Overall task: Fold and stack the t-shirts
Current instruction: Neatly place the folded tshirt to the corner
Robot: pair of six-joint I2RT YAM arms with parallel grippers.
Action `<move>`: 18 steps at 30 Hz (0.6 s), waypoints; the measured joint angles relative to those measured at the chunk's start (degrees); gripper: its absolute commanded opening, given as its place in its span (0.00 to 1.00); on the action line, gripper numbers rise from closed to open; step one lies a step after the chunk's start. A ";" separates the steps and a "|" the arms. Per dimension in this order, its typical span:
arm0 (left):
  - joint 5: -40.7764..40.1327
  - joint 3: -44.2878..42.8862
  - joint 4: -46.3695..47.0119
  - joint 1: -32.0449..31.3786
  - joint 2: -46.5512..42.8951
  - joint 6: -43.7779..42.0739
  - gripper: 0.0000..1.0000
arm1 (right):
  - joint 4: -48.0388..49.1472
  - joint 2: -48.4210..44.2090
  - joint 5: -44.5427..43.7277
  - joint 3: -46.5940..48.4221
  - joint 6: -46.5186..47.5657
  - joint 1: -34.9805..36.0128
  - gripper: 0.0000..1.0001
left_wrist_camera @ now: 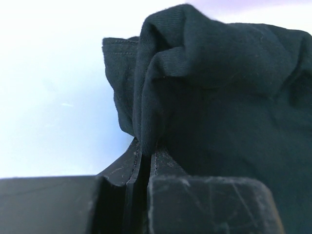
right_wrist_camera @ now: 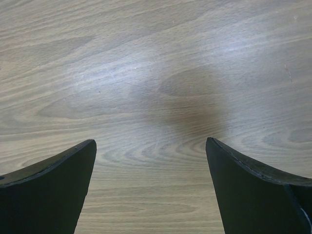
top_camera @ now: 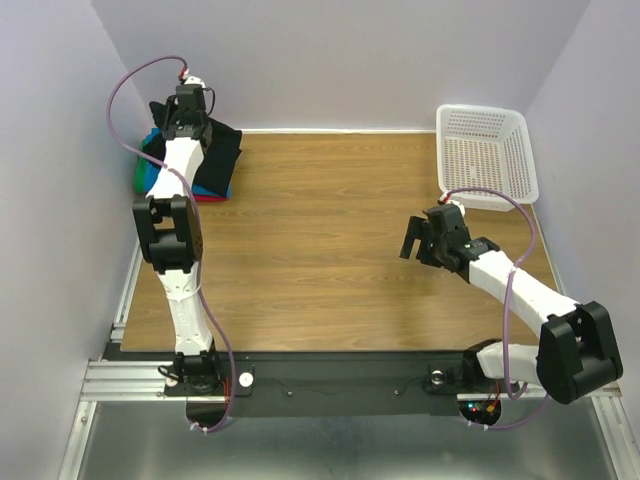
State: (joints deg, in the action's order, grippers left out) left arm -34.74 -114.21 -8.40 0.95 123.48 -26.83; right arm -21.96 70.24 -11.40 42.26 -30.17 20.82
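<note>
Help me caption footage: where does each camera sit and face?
Top external: above, behind the bases, looking down at the table; left arm and right arm show.
Left wrist: looks along its fingers, shut on the black t-shirt.
Right wrist: looks down at table past its open fingers.
Shared: top and left wrist see that t-shirt.

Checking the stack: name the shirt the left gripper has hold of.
The black shirt, topmost, pinched in the left gripper; blue, green and red ones lie beneath.
</note>
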 measured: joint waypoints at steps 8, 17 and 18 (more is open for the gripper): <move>0.11 -3.52 -1.88 4.46 2.36 5.44 0.99 | -0.02 1.92 -0.46 0.00 0.02 -0.02 1.00; 8.04 -4.50 -7.69 5.18 -2.89 16.98 0.99 | -0.02 1.29 -0.09 0.00 -0.11 -0.02 1.00; 9.88 -3.23 -7.82 4.98 -5.20 18.80 0.99 | -0.04 0.92 0.07 0.00 -0.13 -0.02 1.00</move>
State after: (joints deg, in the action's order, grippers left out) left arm -24.86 -117.45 -16.23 5.93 118.28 -8.03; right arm -22.00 71.16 -11.33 42.26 -30.30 20.80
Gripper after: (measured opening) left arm 0.985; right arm 0.998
